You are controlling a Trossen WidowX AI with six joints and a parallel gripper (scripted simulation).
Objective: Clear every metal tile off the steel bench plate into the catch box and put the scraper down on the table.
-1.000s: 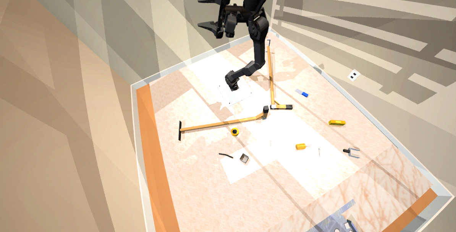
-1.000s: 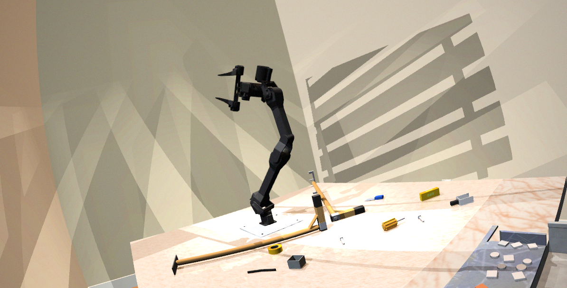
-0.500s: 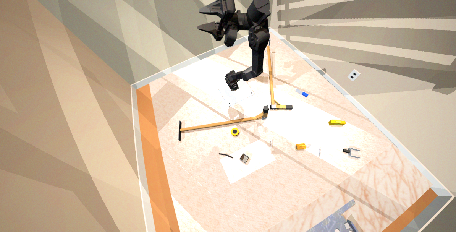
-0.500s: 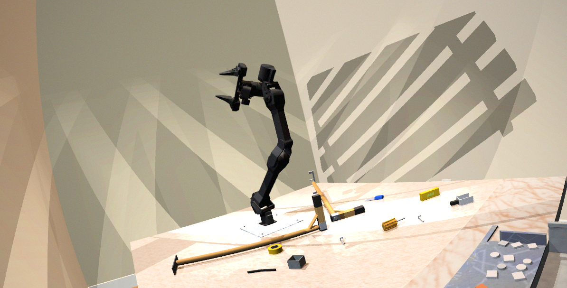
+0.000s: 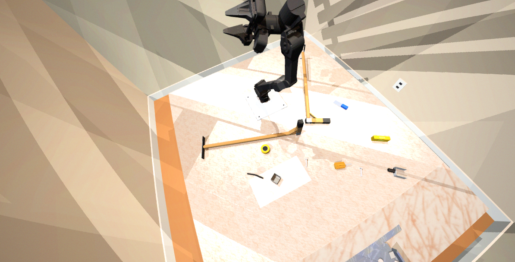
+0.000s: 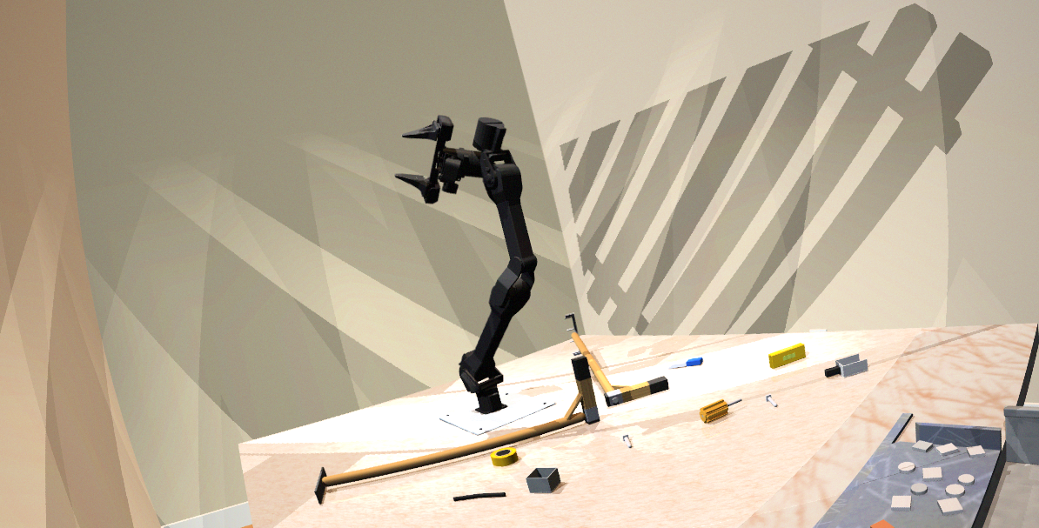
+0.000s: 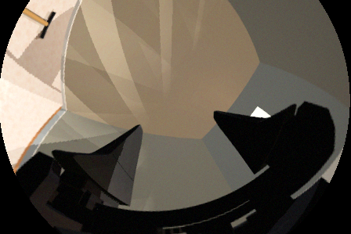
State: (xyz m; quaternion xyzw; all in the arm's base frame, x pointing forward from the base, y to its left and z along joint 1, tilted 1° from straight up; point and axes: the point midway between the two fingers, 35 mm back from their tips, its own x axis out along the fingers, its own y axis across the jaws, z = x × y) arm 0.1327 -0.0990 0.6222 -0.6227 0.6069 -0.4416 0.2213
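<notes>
My gripper (image 5: 225, 21) (image 6: 399, 155) (image 7: 179, 121) is open and empty, high above the table and pointing away from the bench plate. The long scraper (image 5: 245, 140) (image 6: 436, 457) (image 7: 35, 16) lies on the table, with a wooden handle, a flat black blade at the left end and an upright black-ended grip at the other. The steel bench plate (image 5: 371, 249) (image 6: 865, 488) is cut off at the lower right. Several pale square and round tiles (image 6: 932, 473) lie spread on it. A grey-walled box (image 6: 1021, 415) beyond its right edge is only partly in view; its inside is mostly hidden.
A second long-handled tool (image 5: 306, 83) (image 6: 592, 364) with a hooked end lies behind the scraper. A yellow tape roll (image 5: 265, 148) (image 6: 504, 457) and a small grey box (image 5: 275, 178) (image 6: 543, 479) lie in front. An orange screwdriver (image 5: 339, 165) (image 6: 713, 410) and yellow block (image 5: 380, 138) (image 6: 787, 355) lie to the right.
</notes>
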